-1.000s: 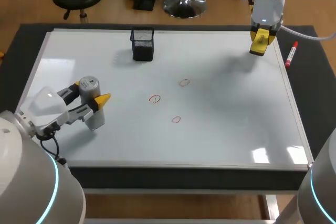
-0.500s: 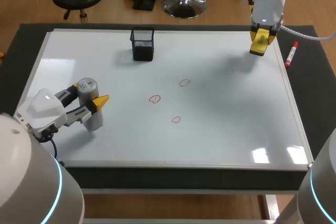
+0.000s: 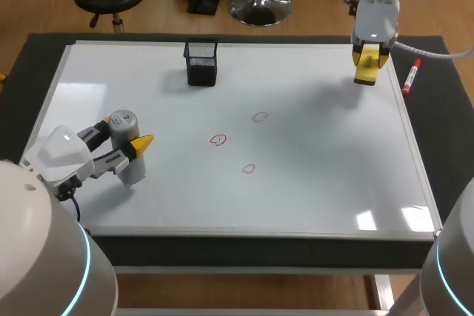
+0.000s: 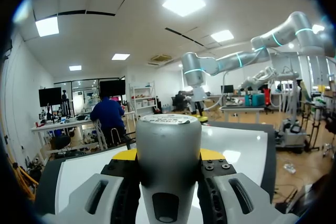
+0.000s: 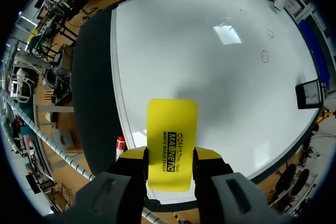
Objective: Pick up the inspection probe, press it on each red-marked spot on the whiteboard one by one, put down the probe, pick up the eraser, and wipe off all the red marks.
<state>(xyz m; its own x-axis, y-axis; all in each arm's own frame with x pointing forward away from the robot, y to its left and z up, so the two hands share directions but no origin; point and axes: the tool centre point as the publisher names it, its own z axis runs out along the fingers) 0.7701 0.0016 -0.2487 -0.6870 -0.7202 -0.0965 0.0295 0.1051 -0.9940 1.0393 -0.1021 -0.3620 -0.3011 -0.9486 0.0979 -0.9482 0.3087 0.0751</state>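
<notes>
Left arm: over the last second it is drawing back a little toward my near left corner, then settling; no shift showing in the last half second. Left gripper is staying clamped on the inspection probe, with one yellow tip pressing on each side of the barrel. Right gripper is pinching the eraser from both sides, hanging over the far right corner of the whiteboard and turning very slightly.

Reading: the probe is retreating from the marks, not closing on them. All three red marks are showing intact near mid-board, well apart from both tools. I am judging the pressing step as still open, or the probe as heading for set-down; I cannot say which. Wiping is not yet starting.

Probe: a plain grey cylinder with a flat pale cap, standing roughly upright at the near left of the board, leaning slightly. I cannot tell whether its lower end is touching the surface.
</notes>
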